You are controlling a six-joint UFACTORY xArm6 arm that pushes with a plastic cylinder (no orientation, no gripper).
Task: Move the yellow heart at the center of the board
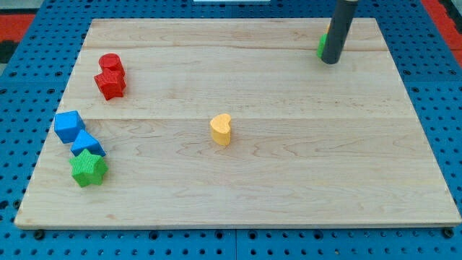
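Observation:
The yellow heart (221,129) sits near the middle of the wooden board (303,180). My tip (330,61) is far off at the view's top right, up and to the right of the heart. A green block (320,46) is mostly hidden behind the rod, touching or very close to the tip; a sliver of another colour shows above it.
Two red blocks (110,76) sit together at the view's upper left. Two blue blocks (69,126) (87,144) and a green star (88,168) cluster at the left edge. Blue pegboard surrounds the board.

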